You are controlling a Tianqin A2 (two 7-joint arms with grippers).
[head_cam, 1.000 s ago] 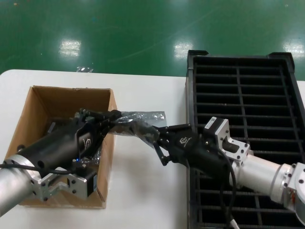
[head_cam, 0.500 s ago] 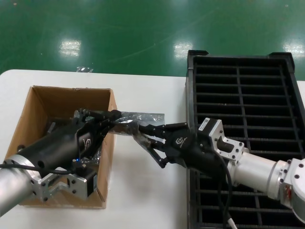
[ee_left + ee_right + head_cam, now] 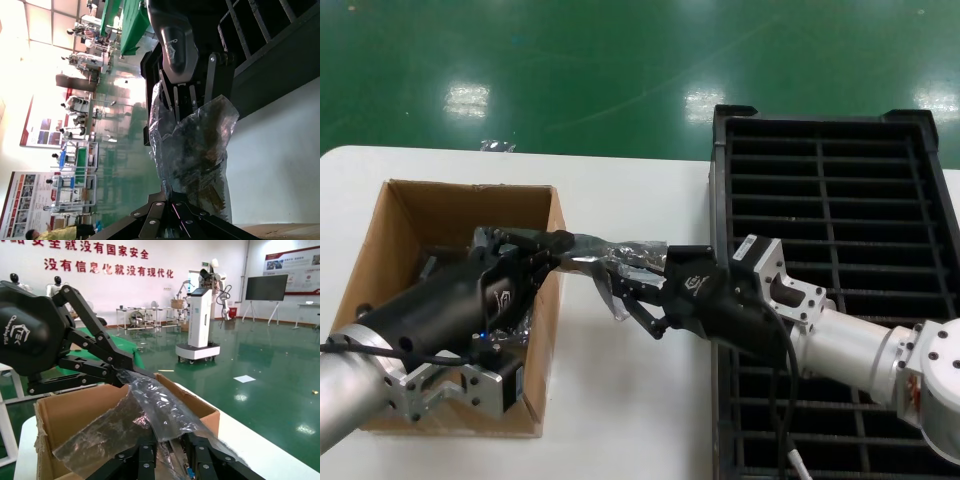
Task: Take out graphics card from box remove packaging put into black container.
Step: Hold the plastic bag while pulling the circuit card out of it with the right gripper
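- Silvery crinkled packaging [image 3: 620, 258] hangs stretched above the white worktop [image 3: 620, 400], between the brown box [image 3: 400, 215] and the black container [image 3: 840, 190].
- Left gripper [image 3: 556, 250], reaching over the box's wall, has its fingers clamped on one end.
- Right gripper [image 3: 625, 290] has its fingers part open at the other end.
- Graphics card is not discernible through the wrap.

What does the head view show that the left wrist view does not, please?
Only the head view shows the whole cardboard box, the white table, and the black crate's slatted slots from above. Of these two, only the left wrist view shows the hall behind, with benches and wall posters. Both show the crinkly bag stretched between the left hand at the box's edge and the right hand on its other end, beside the crate.
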